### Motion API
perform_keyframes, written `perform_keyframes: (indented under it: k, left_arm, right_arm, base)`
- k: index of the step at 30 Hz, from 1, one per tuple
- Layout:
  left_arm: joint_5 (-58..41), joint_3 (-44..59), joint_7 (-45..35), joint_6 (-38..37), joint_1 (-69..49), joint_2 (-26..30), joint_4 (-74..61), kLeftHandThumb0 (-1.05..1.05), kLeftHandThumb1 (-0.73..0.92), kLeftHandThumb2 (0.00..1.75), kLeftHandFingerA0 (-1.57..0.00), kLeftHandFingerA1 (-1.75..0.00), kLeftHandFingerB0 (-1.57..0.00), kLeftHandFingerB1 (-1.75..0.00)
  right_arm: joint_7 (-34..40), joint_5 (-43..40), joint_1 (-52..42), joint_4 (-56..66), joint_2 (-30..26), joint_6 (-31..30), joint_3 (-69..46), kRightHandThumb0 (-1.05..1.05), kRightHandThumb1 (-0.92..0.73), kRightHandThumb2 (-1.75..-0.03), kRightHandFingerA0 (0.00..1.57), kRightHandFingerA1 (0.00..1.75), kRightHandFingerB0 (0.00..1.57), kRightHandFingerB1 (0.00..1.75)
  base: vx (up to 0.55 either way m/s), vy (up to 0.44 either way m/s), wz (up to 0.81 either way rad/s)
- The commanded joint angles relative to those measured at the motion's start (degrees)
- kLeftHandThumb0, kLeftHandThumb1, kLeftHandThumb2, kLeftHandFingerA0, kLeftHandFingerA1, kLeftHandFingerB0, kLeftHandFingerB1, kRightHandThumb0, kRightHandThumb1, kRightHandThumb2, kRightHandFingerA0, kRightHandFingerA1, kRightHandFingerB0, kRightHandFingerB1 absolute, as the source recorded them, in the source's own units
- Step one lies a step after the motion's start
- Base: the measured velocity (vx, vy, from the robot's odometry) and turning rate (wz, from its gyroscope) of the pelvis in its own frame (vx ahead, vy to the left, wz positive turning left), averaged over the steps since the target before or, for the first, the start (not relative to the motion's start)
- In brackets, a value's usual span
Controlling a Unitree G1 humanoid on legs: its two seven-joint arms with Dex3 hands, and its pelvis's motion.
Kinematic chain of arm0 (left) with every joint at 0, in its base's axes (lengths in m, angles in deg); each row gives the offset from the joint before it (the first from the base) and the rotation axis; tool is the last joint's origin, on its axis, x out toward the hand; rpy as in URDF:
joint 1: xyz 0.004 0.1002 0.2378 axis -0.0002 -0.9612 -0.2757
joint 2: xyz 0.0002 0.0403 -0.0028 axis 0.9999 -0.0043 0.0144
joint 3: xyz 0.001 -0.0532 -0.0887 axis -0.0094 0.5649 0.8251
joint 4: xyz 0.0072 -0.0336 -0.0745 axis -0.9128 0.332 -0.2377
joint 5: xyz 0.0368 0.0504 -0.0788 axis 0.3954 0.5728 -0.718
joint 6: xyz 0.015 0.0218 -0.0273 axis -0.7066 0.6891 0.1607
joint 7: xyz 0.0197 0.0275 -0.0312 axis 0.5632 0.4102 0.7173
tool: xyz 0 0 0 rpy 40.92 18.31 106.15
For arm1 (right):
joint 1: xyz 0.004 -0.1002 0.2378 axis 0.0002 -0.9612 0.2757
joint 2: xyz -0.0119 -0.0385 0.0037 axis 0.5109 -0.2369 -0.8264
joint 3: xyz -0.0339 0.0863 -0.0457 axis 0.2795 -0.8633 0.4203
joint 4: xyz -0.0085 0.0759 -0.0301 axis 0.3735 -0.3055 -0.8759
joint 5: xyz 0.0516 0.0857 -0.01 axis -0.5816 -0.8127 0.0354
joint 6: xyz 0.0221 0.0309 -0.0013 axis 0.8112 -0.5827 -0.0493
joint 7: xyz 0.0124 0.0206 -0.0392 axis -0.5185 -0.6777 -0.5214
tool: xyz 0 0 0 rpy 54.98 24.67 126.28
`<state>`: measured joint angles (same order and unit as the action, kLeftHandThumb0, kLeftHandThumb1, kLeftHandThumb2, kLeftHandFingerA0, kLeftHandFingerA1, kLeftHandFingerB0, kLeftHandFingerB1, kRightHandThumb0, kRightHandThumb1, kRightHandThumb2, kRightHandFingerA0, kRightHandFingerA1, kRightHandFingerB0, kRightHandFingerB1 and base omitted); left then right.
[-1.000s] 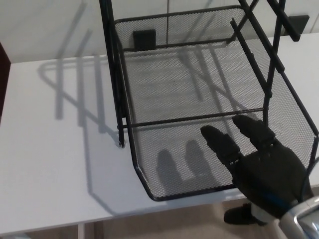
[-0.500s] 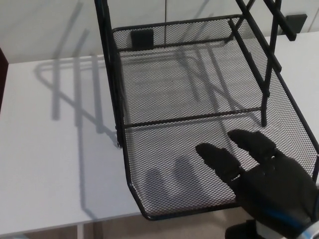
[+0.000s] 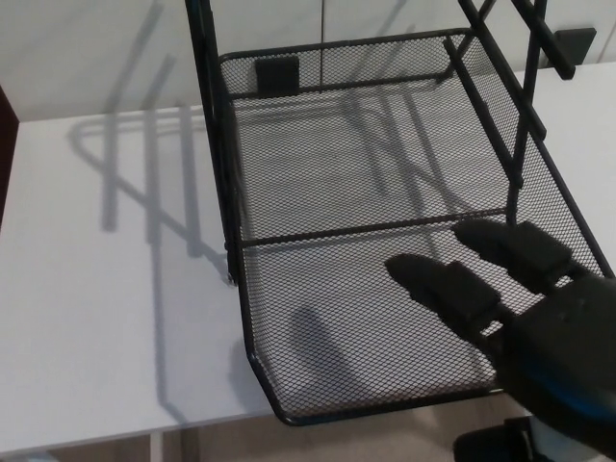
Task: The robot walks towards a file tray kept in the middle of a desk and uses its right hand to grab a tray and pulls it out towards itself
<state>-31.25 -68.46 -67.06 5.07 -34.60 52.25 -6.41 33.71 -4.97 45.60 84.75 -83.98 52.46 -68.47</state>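
The black right robot hand [image 3: 539,337] enters from the lower right, its two thick fingers [image 3: 448,286] extended forward and spread.

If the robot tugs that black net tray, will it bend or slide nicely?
The mesh tray probably stays stiff, since a solid rim frames it. It looks empty and see-through, so likely light. Its front already overhangs the desk, so it may tip.

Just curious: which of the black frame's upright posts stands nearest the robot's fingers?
The thin black upright post on the right side, just beyond the fingers; the left post stands farther off.
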Motion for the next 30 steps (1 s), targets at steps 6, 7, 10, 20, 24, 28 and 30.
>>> perform_keyframes:
  k: [6,7,10,20,24,28,30]
  left_arm:
    - [0.2,0.6,-0.5,-1.7,1.3,1.1,1.2,-0.46,0.66,0.59,-0.39,-0.61,-0.31,-0.44]
    - [0.2,0.5,-0.5,-1.0,1.3,1.1,0.7,-0.47,0.66,0.59,-0.39,-0.6,-0.31,-0.43]
    - [0.4,0.5,-0.8,-1.1,0.8,1.5,-0.2,-0.47,0.67,0.6,-0.38,-0.58,-0.3,-0.43]
    - [0.4,0.4,-1.1,-2.4,1.0,1.6,2.1,-0.49,0.66,0.59,-0.39,-0.61,-0.3,-0.45]
    - [-0.3,0.8,-1.3,-2.7,1.4,1.4,3.2,-0.48,0.65,0.59,-0.39,-0.62,-0.3,-0.44]
    - [0.4,0.5,-0.9,-3.5,1.8,1.4,4.7,-0.46,0.66,0.6,-0.4,-0.6,-0.29,-0.44]
    - [0.4,0.6,-0.9,-3.3,1.6,1.5,4.5,-0.47,0.66,0.59,-0.41,-0.62,-0.3,-0.44]
  right_arm:
    - [-9.3,-69.4,3.2,2.2,-2.1,6.6,-40.0,-1.05,-0.69,-1.11,1.14,0.82,1.0,0.66]
    - [-8.7,-74.6,3.6,0.4,-2.2,8.3,-42.8,-0.97,-0.84,-0.65,1.27,0.81,1.18,0.67]
    - [-6.8,-80.7,4.1,0.3,-3.6,7.4,-50.7,-1.03,-0.92,-0.68,1.33,1.05,1.3,0.91]
    - [-8.9,-91.0,3.0,-4.3,-4.6,4.9,-57.8,-1.01,-0.69,-0.92,1.3,1.06,1.3,0.96]
    - [-12.2,-98.1,2.9,-8.1,-4.6,1.1,-58.4,-1.04,-0.65,-0.91,1.36,0.99,1.36,0.9]
    - [-13.9,-98.7,3.5,-10.5,-4.6,1.3,-60.4,-1.02,-0.64,-0.92,1.38,1.04,1.36,0.93]
    - [-15.1,-102.2,4.4,-13.2,-3.8,1.6,-61.2,-0.94,-0.77,-0.63,1.41,0.95,1.33,0.73]
  base:
    - [0.0,0.0,0.0]
    - [0.0,0.0,0.0]
    - [0.0,0.0,0.0]
    - [0.0,0.0,0.0]
    - [0.0,0.0,0.0]
    - [0.0,0.0,0.0]
    - [0.0,0.0,0.0]
